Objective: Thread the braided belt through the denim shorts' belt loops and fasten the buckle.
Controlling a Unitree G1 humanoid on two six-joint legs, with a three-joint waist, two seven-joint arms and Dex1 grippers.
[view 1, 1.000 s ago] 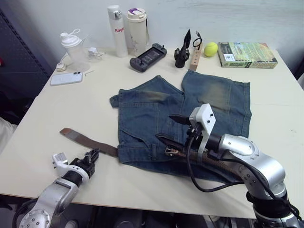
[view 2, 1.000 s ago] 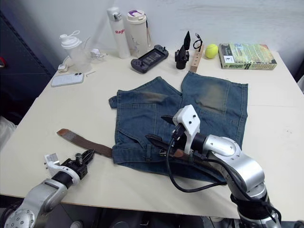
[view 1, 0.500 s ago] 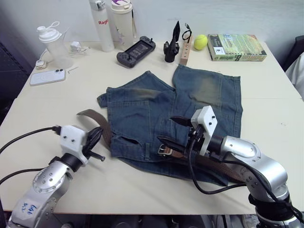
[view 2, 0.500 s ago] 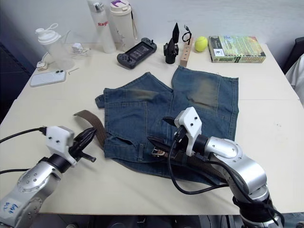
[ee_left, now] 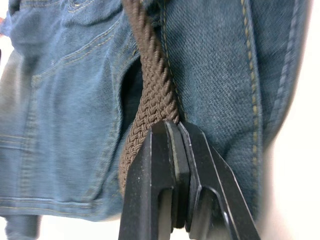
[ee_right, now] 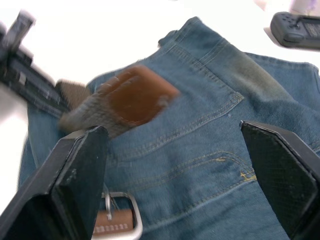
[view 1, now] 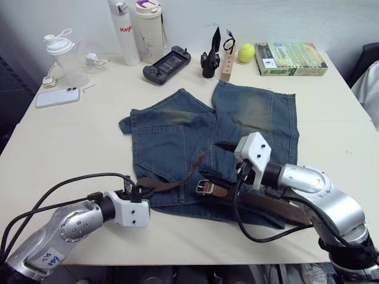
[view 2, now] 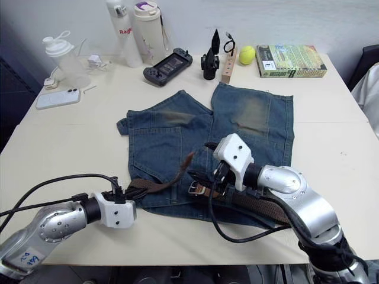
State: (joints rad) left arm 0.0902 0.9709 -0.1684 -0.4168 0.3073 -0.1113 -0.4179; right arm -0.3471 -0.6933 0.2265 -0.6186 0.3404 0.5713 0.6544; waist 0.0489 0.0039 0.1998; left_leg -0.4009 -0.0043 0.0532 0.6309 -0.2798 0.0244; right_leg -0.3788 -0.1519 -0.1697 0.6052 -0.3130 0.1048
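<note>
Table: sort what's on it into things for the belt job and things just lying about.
For the job:
braided belt, held by the left gripper
buckle
denim shorts
right gripper, open above the buckle

Lying about:
phone
shaker bottle
two tall bottles
game controller
tennis ball
book

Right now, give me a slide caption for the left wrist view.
Left gripper shut on the braided belt, lying over the denim shorts.
</note>
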